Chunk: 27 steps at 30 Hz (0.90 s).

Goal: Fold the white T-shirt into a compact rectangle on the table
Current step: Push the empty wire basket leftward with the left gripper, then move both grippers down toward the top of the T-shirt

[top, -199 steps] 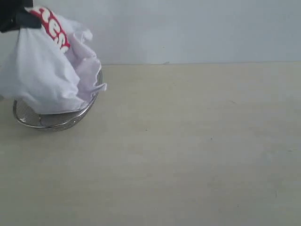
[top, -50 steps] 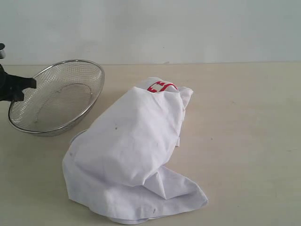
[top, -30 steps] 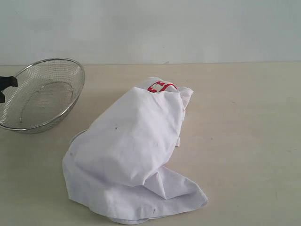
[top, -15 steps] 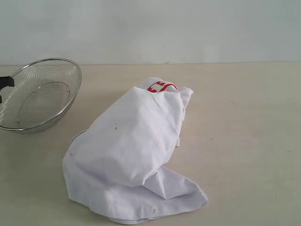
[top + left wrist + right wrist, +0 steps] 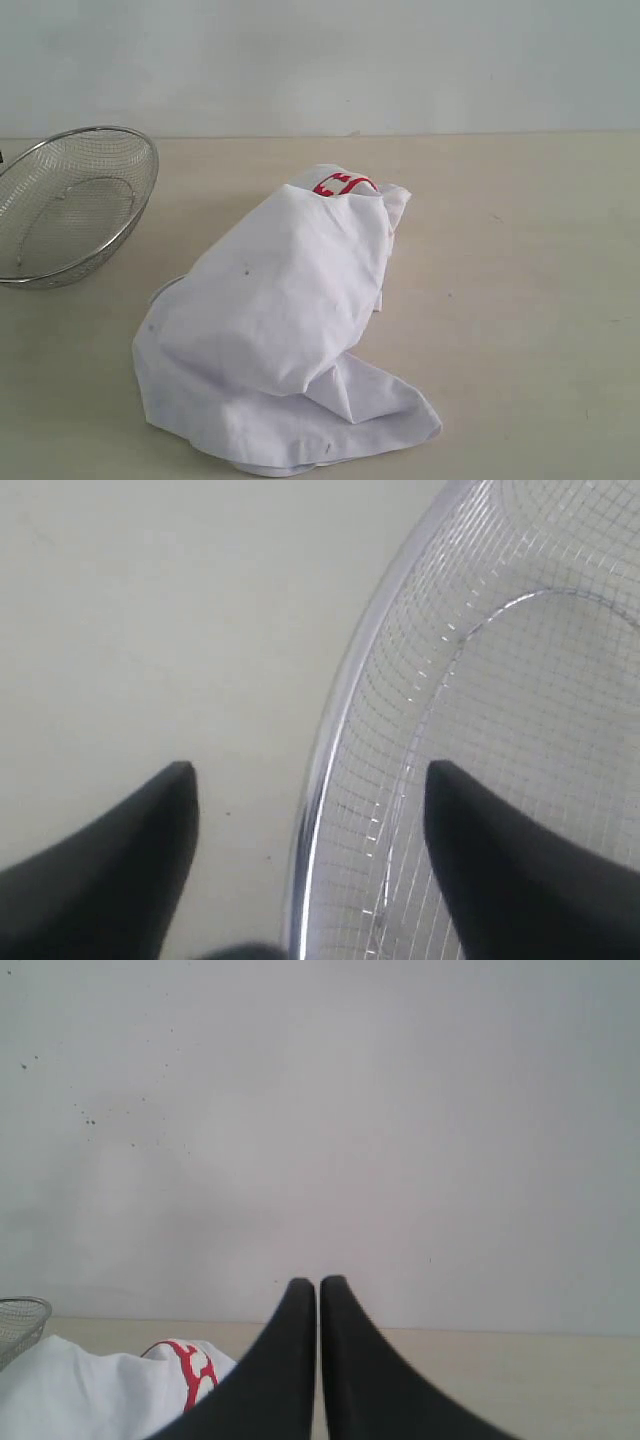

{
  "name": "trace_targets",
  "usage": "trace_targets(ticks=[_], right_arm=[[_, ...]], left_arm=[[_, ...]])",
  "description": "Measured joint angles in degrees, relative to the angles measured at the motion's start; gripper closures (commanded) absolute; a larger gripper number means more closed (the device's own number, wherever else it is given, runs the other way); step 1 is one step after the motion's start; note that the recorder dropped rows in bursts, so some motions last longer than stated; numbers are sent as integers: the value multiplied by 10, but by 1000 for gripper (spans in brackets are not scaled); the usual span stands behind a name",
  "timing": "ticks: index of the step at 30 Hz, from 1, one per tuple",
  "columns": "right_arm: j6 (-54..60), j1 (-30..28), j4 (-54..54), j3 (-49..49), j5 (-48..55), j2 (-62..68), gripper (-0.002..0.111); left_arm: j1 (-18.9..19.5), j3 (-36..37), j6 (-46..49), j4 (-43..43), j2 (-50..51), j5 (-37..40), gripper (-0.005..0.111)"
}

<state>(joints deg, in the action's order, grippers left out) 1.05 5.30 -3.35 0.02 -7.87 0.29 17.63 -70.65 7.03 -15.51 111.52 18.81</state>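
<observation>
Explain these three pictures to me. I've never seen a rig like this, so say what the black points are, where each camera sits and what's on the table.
This is a robot with two arms, each ending in a two-fingered claw. The wide picture comes from a camera off the arms: it shows a crumpled white shirt and a wire bowl on a beige table. The other two come from cameras on the wrists, so the black points are the claws' own fingers. The left claw is open, one finger on each side of the bowl's rim, gripping nothing. The right claw is shut and empty, facing the wall.
</observation>
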Motion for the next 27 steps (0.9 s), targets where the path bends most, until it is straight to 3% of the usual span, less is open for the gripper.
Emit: trace_targets(ticks=[6, 9, 12, 15, 18, 27], right_arm=[[0, 0, 0, 0, 0, 0, 109], [0, 0, 0, 0, 0, 0, 109], [0, 0, 0, 0, 0, 0, 109], [0, 0, 0, 0, 0, 0, 109], [0, 0, 0, 0, 0, 0, 109], [-2, 0, 0, 0, -7, 0, 109]], left_arm=[[0, 0, -1, -10, -44, 18, 43], [0, 0, 47, -101, -83, 47, 44], [0, 0, 151, -245, -120, 90, 46], [0, 0, 255, -398, -154, 159, 48], [-2, 0, 309, -490, -182, 226, 48], [-36, 0, 340, -554, -237, 372, 50]])
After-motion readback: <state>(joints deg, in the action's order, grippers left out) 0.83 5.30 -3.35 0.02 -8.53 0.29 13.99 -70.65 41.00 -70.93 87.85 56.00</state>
